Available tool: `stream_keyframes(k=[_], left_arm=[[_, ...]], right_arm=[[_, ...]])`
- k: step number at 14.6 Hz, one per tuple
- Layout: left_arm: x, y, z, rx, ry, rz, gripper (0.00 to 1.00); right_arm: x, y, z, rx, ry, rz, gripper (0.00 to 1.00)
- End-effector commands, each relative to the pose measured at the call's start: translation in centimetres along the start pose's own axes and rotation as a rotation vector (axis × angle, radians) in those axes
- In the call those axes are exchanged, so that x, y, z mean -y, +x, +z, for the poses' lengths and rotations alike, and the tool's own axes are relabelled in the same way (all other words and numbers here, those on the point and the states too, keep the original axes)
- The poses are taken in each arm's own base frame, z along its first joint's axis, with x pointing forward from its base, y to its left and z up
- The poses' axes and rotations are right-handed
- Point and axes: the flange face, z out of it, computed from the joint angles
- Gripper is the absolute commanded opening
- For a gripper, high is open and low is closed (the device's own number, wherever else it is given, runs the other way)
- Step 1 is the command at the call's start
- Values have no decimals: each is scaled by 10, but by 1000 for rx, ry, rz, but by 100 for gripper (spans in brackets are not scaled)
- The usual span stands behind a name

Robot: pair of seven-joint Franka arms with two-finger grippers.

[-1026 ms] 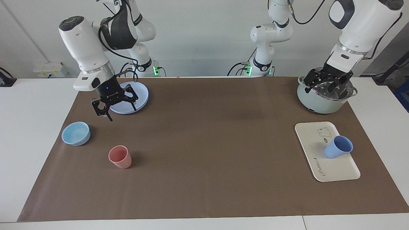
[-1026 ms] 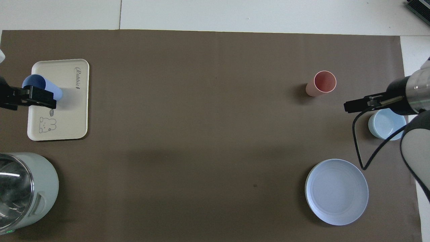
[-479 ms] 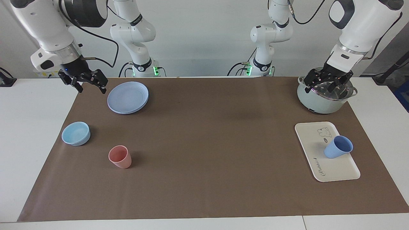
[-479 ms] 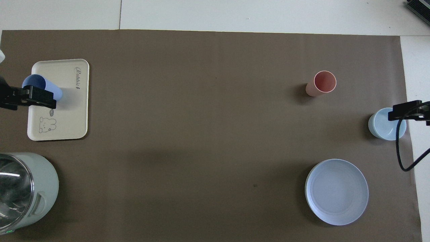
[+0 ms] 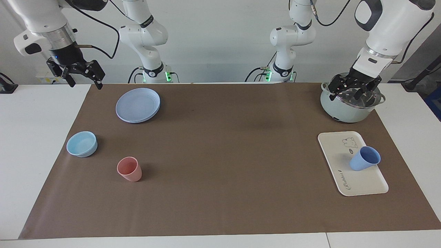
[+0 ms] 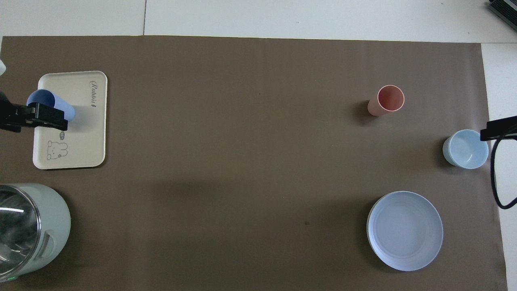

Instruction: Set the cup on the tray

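The periwinkle-blue cup (image 5: 364,159) is on the cream tray (image 5: 361,182) at the left arm's end of the table. It looks tilted, with its mouth toward the tray's outer edge. In the overhead view, the cup (image 6: 60,106) on the tray (image 6: 87,133) is partly covered by my left gripper (image 6: 44,117). The facing view shows my left gripper (image 5: 352,91) open and empty, raised over the tray and apart from the cup. My right gripper (image 5: 85,82) is open and empty, raised over the table's edge beside the bowl. Only its tip (image 6: 499,130) shows in the overhead view.
A pale green pot (image 5: 348,108) stands nearer to the robots than the tray. At the right arm's end are a round blue plate (image 5: 137,103), a light-blue bowl (image 5: 82,144) and a pink tumbler (image 5: 129,169). A brown mat (image 5: 224,155) covers the table.
My right gripper has risen and drawn back toward the right arm's end of the table. The left gripper, cup and tray have not moved.
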Motion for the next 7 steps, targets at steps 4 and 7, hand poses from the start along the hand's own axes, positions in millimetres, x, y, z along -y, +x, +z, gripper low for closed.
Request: stream_keyframes(k=[4, 7], left_arm=[[7, -5, -10, -24, 51, 1, 100], [7, -6, -10, -24, 61, 4, 100]], right_arm=[[11, -2, 2, 26, 4, -70, 100], [11, 2, 3, 44, -1, -69, 100]])
